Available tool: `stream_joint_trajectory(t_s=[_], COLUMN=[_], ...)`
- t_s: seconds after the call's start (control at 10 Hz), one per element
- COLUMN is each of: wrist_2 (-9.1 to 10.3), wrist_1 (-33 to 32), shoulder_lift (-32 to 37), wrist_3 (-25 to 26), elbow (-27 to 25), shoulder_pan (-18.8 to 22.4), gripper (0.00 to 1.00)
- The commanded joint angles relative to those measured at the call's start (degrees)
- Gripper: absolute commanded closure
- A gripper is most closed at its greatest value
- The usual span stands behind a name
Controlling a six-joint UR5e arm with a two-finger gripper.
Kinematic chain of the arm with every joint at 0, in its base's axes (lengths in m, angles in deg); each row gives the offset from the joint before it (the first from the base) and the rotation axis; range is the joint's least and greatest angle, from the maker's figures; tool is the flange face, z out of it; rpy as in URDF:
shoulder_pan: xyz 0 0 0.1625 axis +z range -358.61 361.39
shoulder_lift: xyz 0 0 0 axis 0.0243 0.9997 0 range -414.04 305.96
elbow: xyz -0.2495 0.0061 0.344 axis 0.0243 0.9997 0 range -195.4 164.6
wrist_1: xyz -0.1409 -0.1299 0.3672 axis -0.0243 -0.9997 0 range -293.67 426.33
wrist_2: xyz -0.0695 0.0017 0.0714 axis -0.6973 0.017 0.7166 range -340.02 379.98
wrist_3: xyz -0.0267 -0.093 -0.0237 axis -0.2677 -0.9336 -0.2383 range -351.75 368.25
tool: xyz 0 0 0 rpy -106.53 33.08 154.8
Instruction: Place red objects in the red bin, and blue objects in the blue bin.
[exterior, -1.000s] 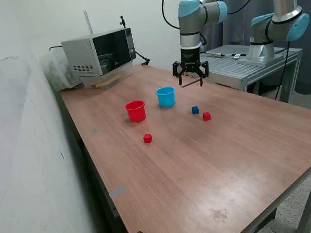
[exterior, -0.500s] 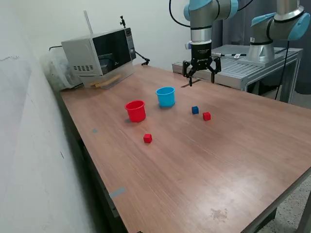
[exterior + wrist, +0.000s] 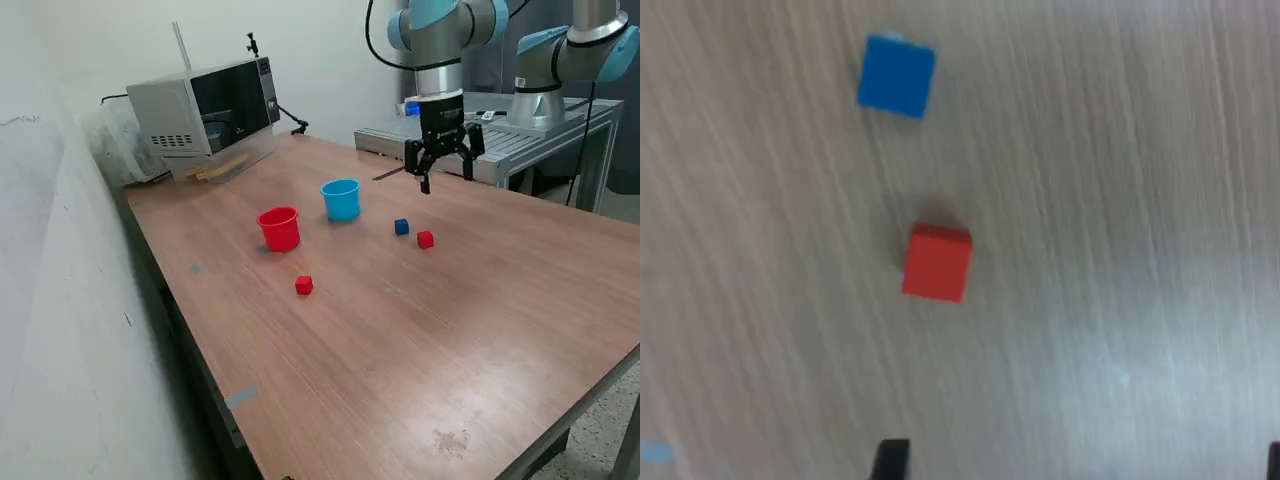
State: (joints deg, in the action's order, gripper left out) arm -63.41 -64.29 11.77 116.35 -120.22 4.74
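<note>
End effector [image 3: 443, 171]: fingers spread, empty, raised above the counter [image 3: 480, 300]. Nearest below it: 1 red cube [image 3: 425, 239] with 1 blue cube [image 3: 401, 227] just beside. Farther: blue cup [image 3: 341, 199], then red cup [image 3: 279, 228]. Farthest: second red cube [image 3: 304, 285].

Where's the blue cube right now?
In the exterior view the blue cube sits on the table to the right of the blue cup, with a red cube just beside it on its right.
</note>
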Motion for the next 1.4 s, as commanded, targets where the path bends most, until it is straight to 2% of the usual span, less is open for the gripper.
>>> stream_joint_trajectory(t_s=[0.0, 0.2, 0.4, 1.1, 1.3], wrist_2=[1.57, 2.79, 2.8, 2.8, 2.8], wrist_1=[-0.4, -1.3, -1.4, -2.9, -3.6], shoulder_lift=[-6.8, -10.4, -13.4, -13.6, -13.5], wrist_3=[-1.3, -1.5, -1.5, -1.5, -1.5], elbow=[1.8, 4.9, 6.8, 7.1, 6.5], shoulder_pan=[-0.3, -1.2, -1.9, -7.1, -7.1], gripper=[0.0, 0.0, 0.0, 0.0, 0.0])
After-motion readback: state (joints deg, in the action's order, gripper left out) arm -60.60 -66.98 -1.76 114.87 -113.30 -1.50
